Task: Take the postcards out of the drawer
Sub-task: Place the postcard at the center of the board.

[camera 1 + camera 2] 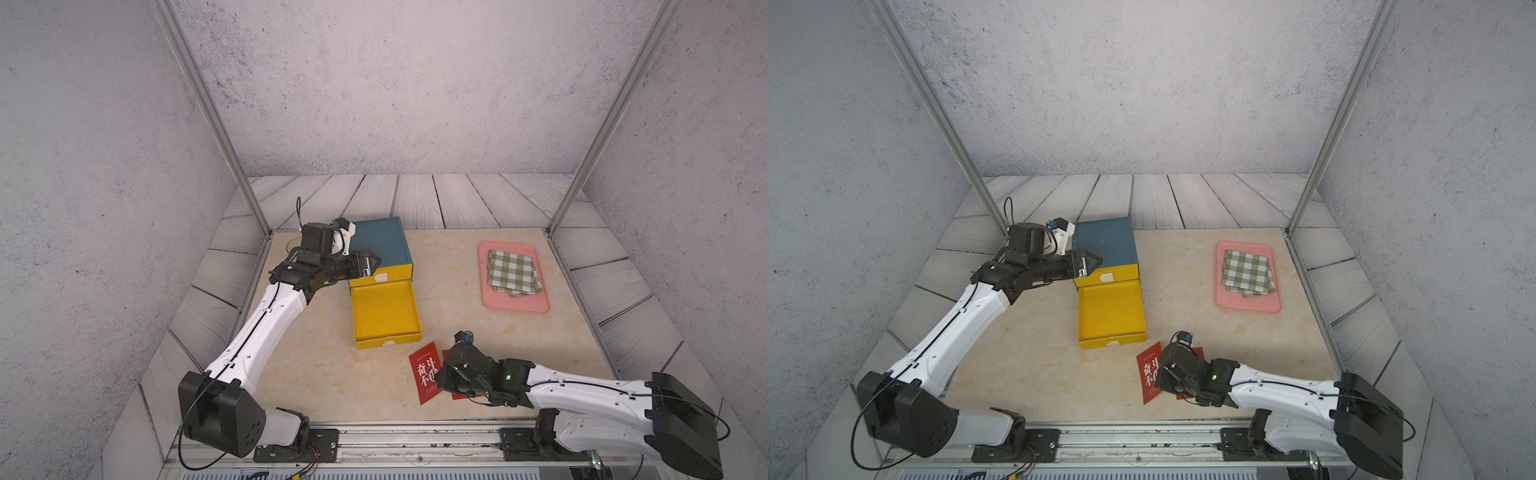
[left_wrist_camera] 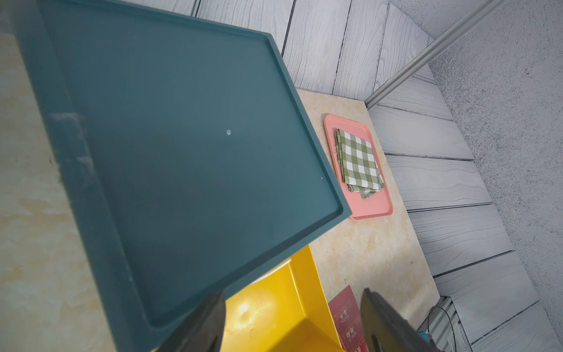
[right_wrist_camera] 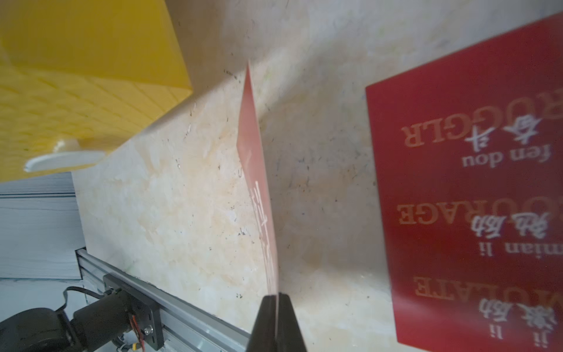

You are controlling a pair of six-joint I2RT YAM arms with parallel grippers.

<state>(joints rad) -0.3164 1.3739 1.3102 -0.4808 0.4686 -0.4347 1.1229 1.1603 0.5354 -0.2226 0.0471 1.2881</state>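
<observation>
Postcard edge pinched in right tool, clear of drawer.

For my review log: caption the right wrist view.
Right gripper shut on one red postcard, a second postcard lying flat on the table.

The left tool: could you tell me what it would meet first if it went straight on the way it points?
Most likely the blue box top: the open left tool points across its front edge, though its height above it is unclear.

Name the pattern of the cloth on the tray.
Green-and-white checked cloth, clearest from the left wrist.
</observation>
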